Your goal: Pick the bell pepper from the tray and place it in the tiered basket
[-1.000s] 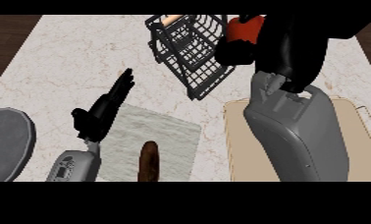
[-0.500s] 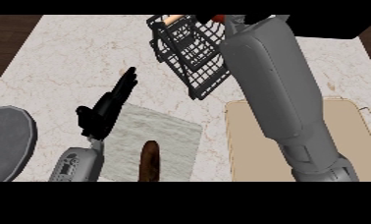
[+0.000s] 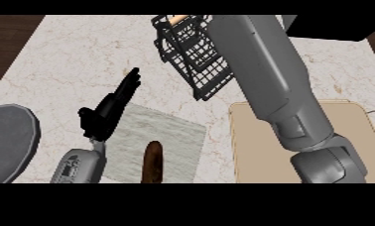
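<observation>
Kitchen: marble counter [image 3: 81, 51] w/ wire tiered basket [image 3: 196, 64], beige tray [image 3: 253, 145].

Black left hand [image 3: 108, 110] with slim tapering fingers, pale grey left forearm [image 3: 76, 166] with small dark markings, broad smooth grey right forearm [image 3: 267, 71], boxy panel and rounded joint near

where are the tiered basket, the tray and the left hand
tiered basket [image 3: 190, 56]: head view, on its black wire wall
tray [image 3: 253, 150]: head view, on its bare tan surface
left hand [image 3: 104, 115]: head view, on the palm
</observation>
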